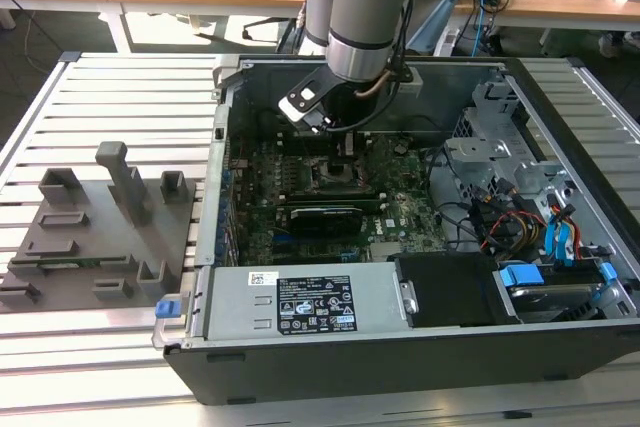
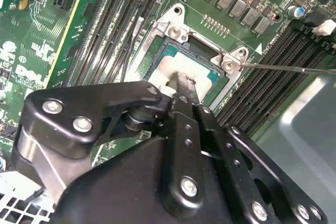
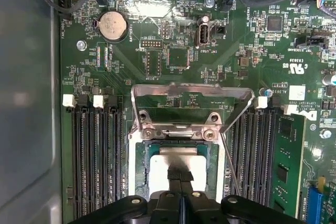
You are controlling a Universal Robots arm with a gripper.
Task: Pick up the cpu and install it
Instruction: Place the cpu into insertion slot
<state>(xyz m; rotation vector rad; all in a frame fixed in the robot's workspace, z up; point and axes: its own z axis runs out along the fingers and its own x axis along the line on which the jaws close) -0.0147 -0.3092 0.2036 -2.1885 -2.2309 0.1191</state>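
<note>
Gripper [image 3: 179, 173] fingers are pressed together, tips on or just above the cpu [image 3: 156, 170], which lies under them in the socket [image 3: 139, 153]; sideways pressure could skew it and bend contacts

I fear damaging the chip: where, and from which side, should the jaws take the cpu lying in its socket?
Probably by two opposite thin edges, coming straight down from above. The cpu lies flat, sunk in the socket, whose metal frame is swung open at one side, so a sideways approach looks blocked.
</note>
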